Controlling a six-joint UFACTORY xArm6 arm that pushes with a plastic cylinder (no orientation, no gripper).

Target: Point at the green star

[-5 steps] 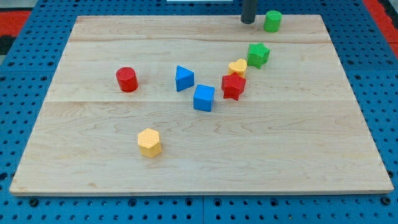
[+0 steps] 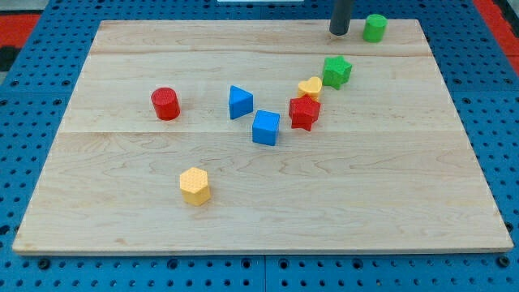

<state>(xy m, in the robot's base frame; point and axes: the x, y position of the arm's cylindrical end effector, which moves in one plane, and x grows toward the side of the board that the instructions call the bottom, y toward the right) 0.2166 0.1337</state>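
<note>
**Tip at far edge, green star below it**

My tip (image 2: 339, 32), a dark matte rod end, rests on the pale wood-grain bench (image 2: 122, 203) near the view's top, just left of the green cylinder (image 2: 374, 27). No fingers on this rod. The green star (image 2: 336, 71) sits apart below the tip, beside the yellow heart (image 2: 310, 88), which touches the red star (image 2: 304, 113). The blue cube (image 2: 265, 127) lies left of the red star.

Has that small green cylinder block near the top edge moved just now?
Yes. The green cylinder block slid toward the view's right, away from the green star block, which stayed put. My tip sits just left of it.
</note>
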